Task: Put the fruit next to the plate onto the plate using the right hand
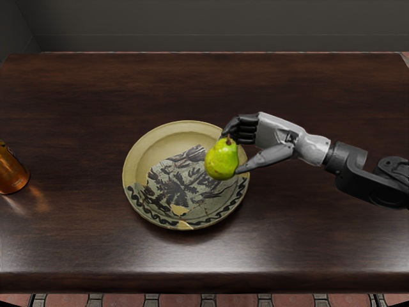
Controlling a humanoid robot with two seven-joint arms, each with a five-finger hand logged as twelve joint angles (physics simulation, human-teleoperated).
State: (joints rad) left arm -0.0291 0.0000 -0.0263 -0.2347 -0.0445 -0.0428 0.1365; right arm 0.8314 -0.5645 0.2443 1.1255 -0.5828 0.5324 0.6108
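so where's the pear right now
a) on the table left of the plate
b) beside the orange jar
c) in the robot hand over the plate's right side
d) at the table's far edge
c: the right robot hand grips the pear over the right part of the plate.

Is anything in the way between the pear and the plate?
Nothing visible is. The right hand holds the pear in its fingers, right over the right side of the plate. The only other thing, an orange container, sits far off at the table's left edge.
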